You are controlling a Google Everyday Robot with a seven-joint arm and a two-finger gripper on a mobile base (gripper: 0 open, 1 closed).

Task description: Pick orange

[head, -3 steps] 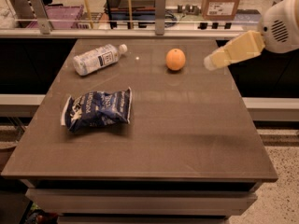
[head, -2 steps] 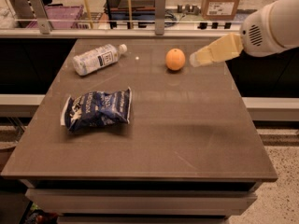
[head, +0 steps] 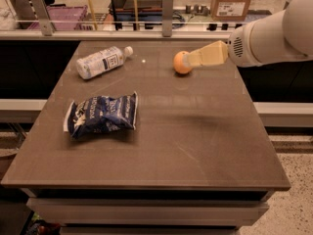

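Since the earlier frames the pincer (head: 191, 59) has travelled leftward across the far part of the table (head: 205, 136), closing the gap that lay between it and the orange (head: 179, 63); the fruit, the bottle and the bag have kept their places. The tan pincer now reaches in from the right on the white arm (head: 274, 31), and its tip overlaps the right side of the orange in this view. Whether the tip touches the fruit cannot be told, but the pincer is apart. The orange rests on the table near the far edge, right of centre, with only its left portion showing. A clear plastic water bottle (head: 101, 61) with a white cap lies on its side at the far left, well apart from the orange. A crumpled blue chip bag (head: 101, 114) lies flat nearer the front, left of centre. Beyond the table, a cardboard box (head: 233, 1) stands behind a rail.
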